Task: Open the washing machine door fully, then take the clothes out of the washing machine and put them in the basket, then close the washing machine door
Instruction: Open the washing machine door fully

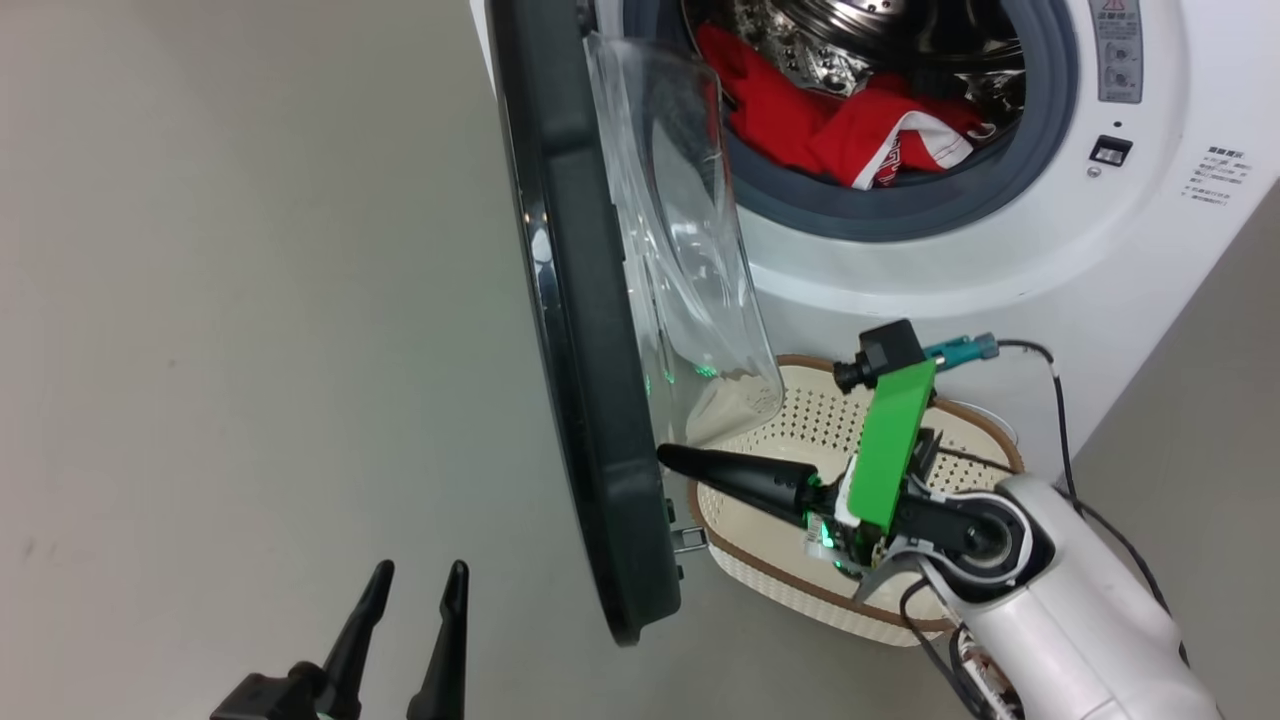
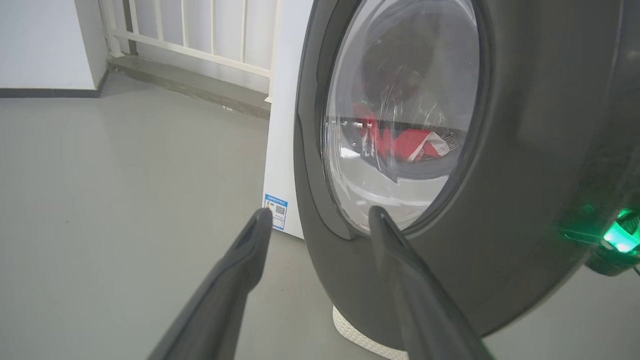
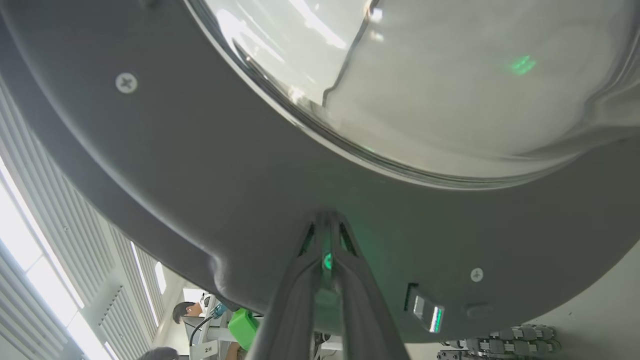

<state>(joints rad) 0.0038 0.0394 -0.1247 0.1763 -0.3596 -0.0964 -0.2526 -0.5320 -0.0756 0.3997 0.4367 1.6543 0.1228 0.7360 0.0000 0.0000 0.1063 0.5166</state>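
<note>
- The left tool (image 1: 420,567) is hovering, fingers apart, outside the washing machine door (image 1: 570,300).
- The right tool (image 1: 668,457), fingers together, is touching the door's inner rim, above the basket (image 1: 985,425).

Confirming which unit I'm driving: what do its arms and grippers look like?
The left gripper and right gripper have long, tapered dark fingers. The right forearm is glossy white, with black wrist joint, bright green plate, small black camera, black cables.
</note>
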